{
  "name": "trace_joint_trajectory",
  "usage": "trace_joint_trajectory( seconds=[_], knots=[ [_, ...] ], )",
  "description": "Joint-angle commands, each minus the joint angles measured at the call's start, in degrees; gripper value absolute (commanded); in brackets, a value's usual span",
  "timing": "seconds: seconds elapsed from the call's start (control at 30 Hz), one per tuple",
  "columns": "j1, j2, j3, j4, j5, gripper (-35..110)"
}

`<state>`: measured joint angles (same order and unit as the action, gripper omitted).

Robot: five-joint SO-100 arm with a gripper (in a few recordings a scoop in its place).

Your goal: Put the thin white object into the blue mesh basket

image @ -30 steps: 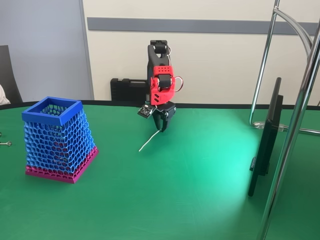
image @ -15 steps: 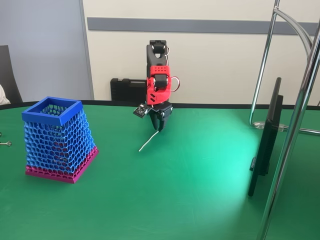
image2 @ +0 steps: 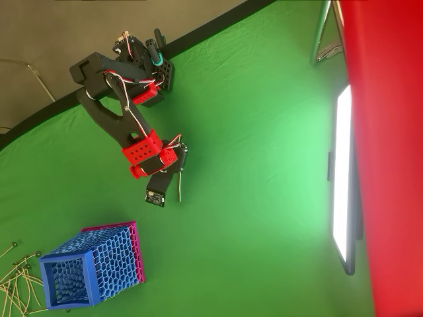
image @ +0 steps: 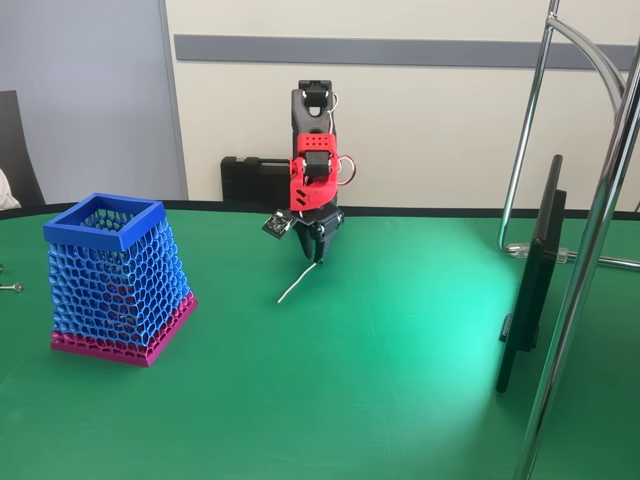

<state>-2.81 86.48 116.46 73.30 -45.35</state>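
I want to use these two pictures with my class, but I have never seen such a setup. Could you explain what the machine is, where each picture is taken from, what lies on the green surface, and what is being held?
The red and black machine is a small robot arm. Its gripper is a two-finger claw pointing down. One picture is taken from a camera standing at table height; the other looks straight down from above. On the green table stands a blue mesh basket with a magenta base. The claw is slightly open at one end of a thin white stick, which lies on the table; nothing is being held. From above, the stick lies apart from the basket, and more thin sticks lie beside the basket.
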Motion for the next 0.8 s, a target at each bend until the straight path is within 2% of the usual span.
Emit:
trace_joint_trajectory(
  seconds=[0.0,0.77],
  knots=[
    [-0.8,2.5,0.1,-0.2,0.5,12],
    [-2.6,-0.6,1.2,-3.6,2.1,12]
  ],
)
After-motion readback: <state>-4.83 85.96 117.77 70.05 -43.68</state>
